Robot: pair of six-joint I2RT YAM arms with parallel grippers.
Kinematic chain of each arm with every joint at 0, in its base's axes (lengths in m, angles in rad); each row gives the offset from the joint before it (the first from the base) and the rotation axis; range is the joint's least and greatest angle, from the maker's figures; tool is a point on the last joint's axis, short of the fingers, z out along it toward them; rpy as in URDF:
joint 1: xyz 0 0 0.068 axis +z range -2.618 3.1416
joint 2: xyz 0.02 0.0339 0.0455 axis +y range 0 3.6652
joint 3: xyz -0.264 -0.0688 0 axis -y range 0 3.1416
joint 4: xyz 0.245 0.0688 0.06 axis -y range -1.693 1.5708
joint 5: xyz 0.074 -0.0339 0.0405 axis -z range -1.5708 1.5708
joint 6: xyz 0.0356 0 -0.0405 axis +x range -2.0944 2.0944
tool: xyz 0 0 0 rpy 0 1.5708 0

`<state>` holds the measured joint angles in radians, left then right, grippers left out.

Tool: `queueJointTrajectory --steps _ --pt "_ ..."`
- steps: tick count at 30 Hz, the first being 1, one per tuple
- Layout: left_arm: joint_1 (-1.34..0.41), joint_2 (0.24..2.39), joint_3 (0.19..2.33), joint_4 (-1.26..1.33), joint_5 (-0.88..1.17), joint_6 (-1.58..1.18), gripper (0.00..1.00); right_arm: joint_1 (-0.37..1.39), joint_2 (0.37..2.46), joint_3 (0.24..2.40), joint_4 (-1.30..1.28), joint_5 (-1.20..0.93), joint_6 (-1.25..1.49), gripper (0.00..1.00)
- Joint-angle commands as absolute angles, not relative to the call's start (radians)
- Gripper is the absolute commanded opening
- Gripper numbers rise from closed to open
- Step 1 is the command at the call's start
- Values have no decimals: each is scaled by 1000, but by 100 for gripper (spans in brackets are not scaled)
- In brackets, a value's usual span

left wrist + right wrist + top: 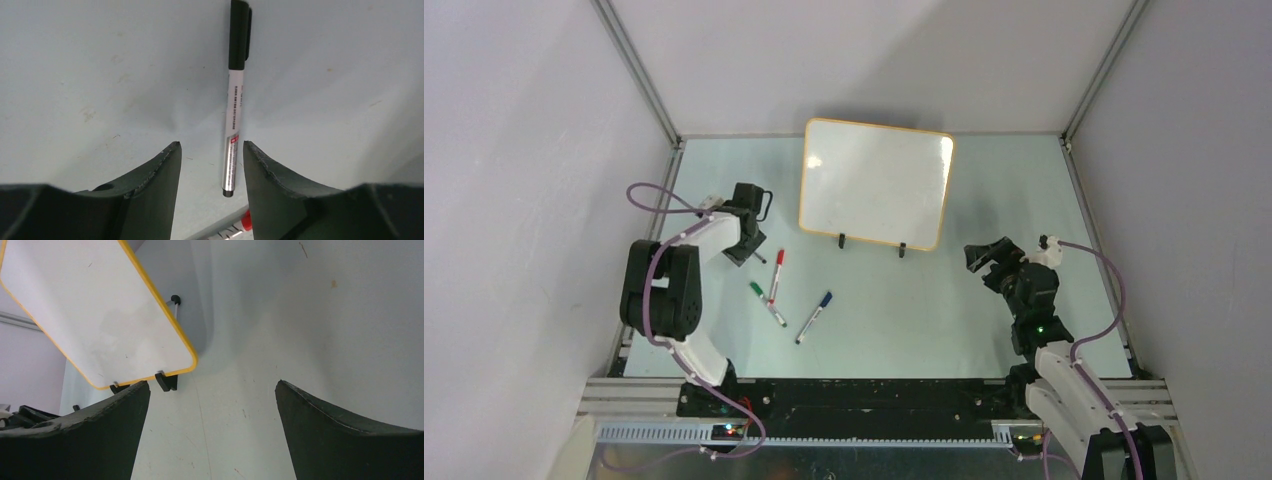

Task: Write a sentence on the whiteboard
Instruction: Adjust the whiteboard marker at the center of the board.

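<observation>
Above the table (944, 320), seen from overhead, the left gripper (752, 248) points down. The whiteboard (876, 183) stands to its right on black feet, its face plain white. A red marker (776, 275), a green marker (764, 300) and a blue marker (816, 315) lie just nearer the bases than this gripper. The right gripper (977, 258) sits just right of the board's near corner.

From the left wrist, the left gripper (211, 145) is half spread. A black marker (235, 125) lies flat between the fingers, closer to the right one, and is not pinched.

From the right wrist, the right gripper (212, 385) is spread wide and holds nothing. The whiteboard (100, 315) is ahead and to its left, and a black foot (166, 381) is just beside the left finger (90, 435).
</observation>
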<state>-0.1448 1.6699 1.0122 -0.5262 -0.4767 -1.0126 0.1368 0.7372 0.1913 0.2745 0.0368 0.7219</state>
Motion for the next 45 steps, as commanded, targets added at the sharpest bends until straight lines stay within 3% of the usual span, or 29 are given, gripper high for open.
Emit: queueJointTrajectory --steps 1,4,17,23,29,32,33,35,45 --pt "-133 1719 1070 -548 -443 -1018 54 141 749 234 329 40 720 100" --pt "-129 1724 1079 -549 -442 -1026 47 142 754 233 333 37 723 100" --pt "-127 1778 1156 -642 -450 -1094 47 141 706 234 301 45 718 100" --pt "-98 1793 1175 -657 -401 -1108 42 141 695 234 296 45 716 100" --pt "-67 1820 1205 -662 -328 -1093 33 140 679 233 286 51 716 100" --pt "-57 1840 1234 -674 -311 -1088 18 140 682 233 286 51 716 100" --pt "-54 1848 1245 -680 -299 -1088 8 141 682 233 286 50 716 100" --pt "-40 1855 1251 -677 -268 -1089 1 141 683 234 286 51 715 100" --pt "-54 1730 1148 -567 -152 -1083 0 139 677 233 284 51 713 100"
